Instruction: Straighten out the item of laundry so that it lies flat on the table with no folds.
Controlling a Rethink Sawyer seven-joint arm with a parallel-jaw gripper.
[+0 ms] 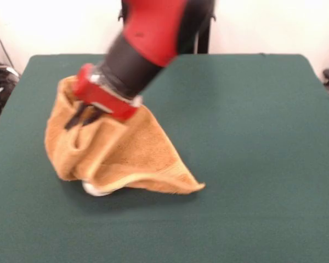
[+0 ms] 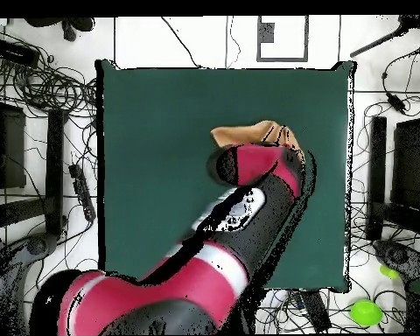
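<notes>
**Orange-tan terry is bunching under the arm, and a snag is looking likely**

You are looking at the towel [image 1: 118,150] hanging over the table [image 1: 252,126], toward the left of the front view, with the gripper [image 1: 83,116] closed on its upper folds. Dark fingers are showing against the cloth there, and they are pinching a fold, though motion blur is smearing that spot.

The risk, as I am judging it: if you are lifting or dragging from the middle of the towel, the cloth is likely rolling over itself and doubling the folds instead of opening them. Looped terry is clingy against the green cloth cover (both surfaces are looking soft and grippy), so a sideways pull may be wrinkling the table covering too.

The fabric is looking thick and floppy, draping in rounded ridges, with a paler border band curling along the near edge and one corner tapering out to the right. Something small and white [image 1: 96,189] is peeking from under the front, possibly the tag. From overhead, the arm [image 2: 248,201] is hiding most of the towel.
</notes>
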